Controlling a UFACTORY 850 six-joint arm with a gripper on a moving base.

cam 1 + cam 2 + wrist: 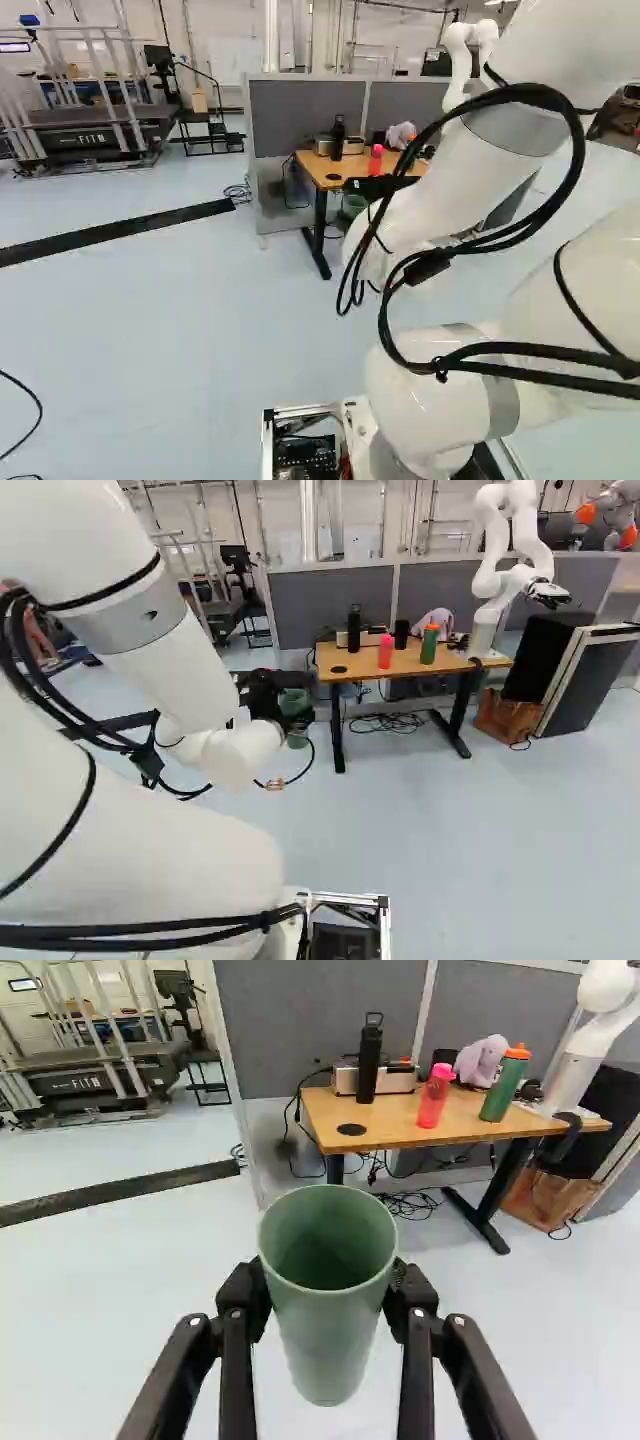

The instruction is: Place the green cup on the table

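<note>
In the right base view, the arm [190,670] is nearest, on the near side of the table [410,663] and to its left. Its gripper [288,710] holds the cup [294,738] in the air, left of the table's near legs. On the table stand a black bottle [354,630], a pink bottle [385,652] and, right of that, a green bottle [429,645]. A plush toy [437,619] sits toward the table's back, and another robot [490,580] rises at its right end. Cables [388,723] lie on the floor beneath it, and a brown box [500,720] rests by its right legs. A partition [335,605] stands behind it.

In the left base view, the arm covers much of the table's right part. A treadmill [85,138] stands well to the table's left, and a black strip [120,232] runs along the floor toward it.

In the wrist view, the jaws are clamped on the cup from two sides, near its rim, its mouth facing the camera. The table lies ahead, beyond the cup.
</note>
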